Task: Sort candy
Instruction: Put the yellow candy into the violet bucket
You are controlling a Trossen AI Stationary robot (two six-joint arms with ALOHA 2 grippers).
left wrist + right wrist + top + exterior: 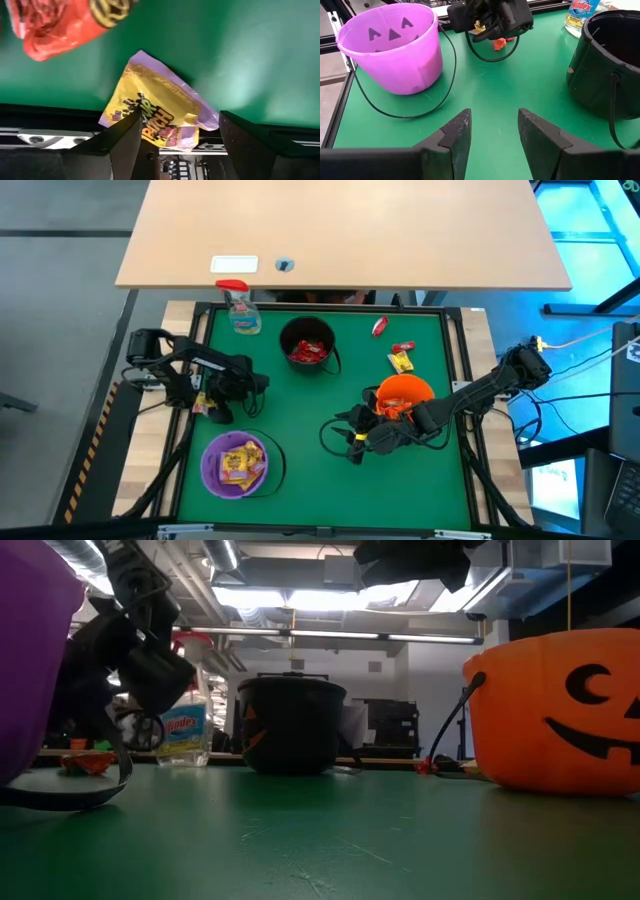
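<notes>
You're partway through. Nearest you, the purple bucket [236,465] already holds yellow candy packets [238,462]. By the bench's left edge your left end effector [211,406] hangs with fingers spread, gripping nothing, over a crinkly yellow-and-purple packet [159,111] and a shiny red one [55,25]. Your right end effector [357,442] waits half-open and empty beside the orange bucket [405,395]. Farther off, the glossy black bucket [308,345] holds red packets [310,351]; loose sweets [400,356] lie unsorted.

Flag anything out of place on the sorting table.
A clear spray bottle with a red top stands at the mat's far left corner among the buckets; it is no candy. Beside the open left pincer, a yellow packet lies at the mat's edge.
</notes>
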